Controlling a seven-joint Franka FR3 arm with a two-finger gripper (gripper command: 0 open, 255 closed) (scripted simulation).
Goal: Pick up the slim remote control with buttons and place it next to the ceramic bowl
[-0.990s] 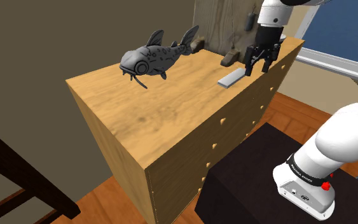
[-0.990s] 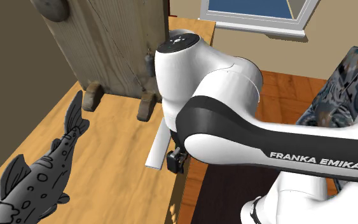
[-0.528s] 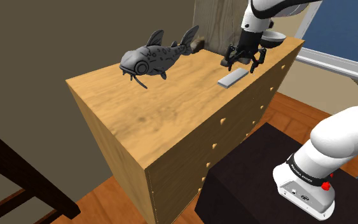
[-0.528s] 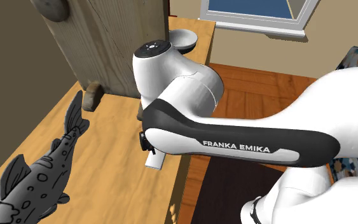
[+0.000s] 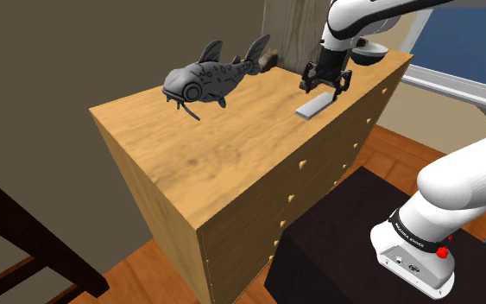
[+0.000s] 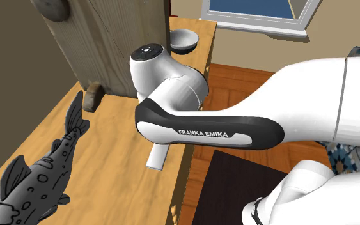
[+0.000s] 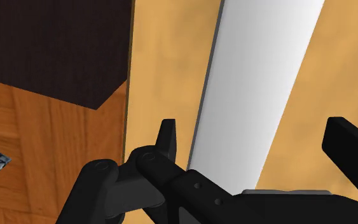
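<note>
My arm (image 6: 204, 124) has shifted a little over the dresser (image 5: 198, 164) in the last second. The tool (image 7: 257, 149) has turned and now hangs right over the remote (image 7: 260, 89). It is wide open, one finger on each side, holding nothing. The pale remote lies flat near the dresser's edge. The bowl (image 6: 185, 39) sits at the far corner, well apart from it. I think I can go down and grab now.

Jaws moved from beside remote (image 5: 315, 105) to astride it, apparently lower; bowl (image 6: 185, 39) now uncovered.
</note>
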